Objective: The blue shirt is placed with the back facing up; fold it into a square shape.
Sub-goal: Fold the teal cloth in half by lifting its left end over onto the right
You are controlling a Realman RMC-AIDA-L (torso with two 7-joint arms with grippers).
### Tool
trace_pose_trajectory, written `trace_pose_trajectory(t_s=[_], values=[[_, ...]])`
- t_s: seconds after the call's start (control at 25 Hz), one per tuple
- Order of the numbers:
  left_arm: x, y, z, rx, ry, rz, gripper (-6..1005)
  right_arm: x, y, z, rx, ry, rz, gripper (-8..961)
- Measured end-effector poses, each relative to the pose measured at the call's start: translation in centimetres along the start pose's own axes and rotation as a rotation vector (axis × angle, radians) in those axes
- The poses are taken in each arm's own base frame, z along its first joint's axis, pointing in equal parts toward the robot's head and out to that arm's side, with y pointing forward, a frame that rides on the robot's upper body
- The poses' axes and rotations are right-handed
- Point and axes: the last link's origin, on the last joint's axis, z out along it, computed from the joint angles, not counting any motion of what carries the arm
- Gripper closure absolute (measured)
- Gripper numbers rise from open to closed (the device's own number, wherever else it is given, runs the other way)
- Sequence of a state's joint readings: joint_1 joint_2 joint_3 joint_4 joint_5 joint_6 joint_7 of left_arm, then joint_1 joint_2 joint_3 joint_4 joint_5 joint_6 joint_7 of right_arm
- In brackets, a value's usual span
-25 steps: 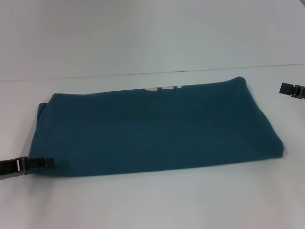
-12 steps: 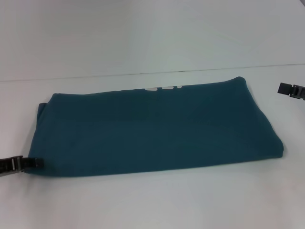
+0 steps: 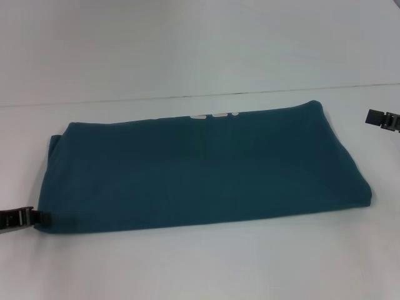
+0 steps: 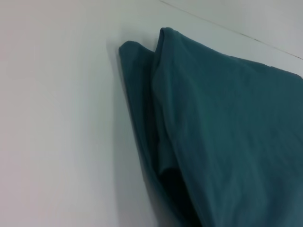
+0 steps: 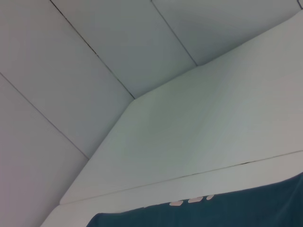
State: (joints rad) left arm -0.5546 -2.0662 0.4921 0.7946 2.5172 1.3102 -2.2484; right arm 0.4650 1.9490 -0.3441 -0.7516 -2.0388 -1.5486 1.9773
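- Currently you have one blue shirt (image 3: 200,169), folded into a wide band on the white table (image 3: 200,269).
- Your left gripper (image 3: 25,219) sits at its near left corner; your right gripper (image 3: 382,119) hangs clear; you cannot tell either's finger opening.
- Your left wrist view shows the stacked layers.

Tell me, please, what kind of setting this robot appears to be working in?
Probably a lab or test bench, not a home: a bare white table against a plain paneled wall, holding only the folded blue shirt, with the left gripper at its corner and the right gripper off to the side.
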Motion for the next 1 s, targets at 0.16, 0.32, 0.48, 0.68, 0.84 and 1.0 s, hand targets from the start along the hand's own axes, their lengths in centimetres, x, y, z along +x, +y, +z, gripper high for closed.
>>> trace_pose_trajectory(t_s=[0.16, 0.32, 0.48, 0.68, 0.84, 1.0], values=[[0.0, 0.0, 0.0, -0.001, -0.002, 0.002, 957, 0.1, 0.0, 0.0, 0.0, -0.001, 0.002, 38], [0.2, -0.1, -0.1, 0.009, 0.007, 0.005, 992, 0.3, 0.1, 0.1, -0.004, -0.003, 0.005, 39], [0.8, -1.0, -1.0, 0.049, 0.033, 0.015, 992, 0.6, 0.4, 0.6, -0.021, -0.021, 0.016, 39], [1.3, -2.4, -2.6, 0.108, 0.049, 0.026, 992, 0.8, 0.8, 1.4, -0.041, -0.04, 0.029, 39], [1.2, -3.7, -4.0, 0.144, 0.063, 0.019, 993, 0.9, 1.3, 2.3, -0.056, -0.039, 0.034, 39], [0.9, -5.2, -5.6, 0.181, 0.082, -0.001, 993, 0.7, 1.6, 3.0, -0.067, -0.04, 0.032, 39]])
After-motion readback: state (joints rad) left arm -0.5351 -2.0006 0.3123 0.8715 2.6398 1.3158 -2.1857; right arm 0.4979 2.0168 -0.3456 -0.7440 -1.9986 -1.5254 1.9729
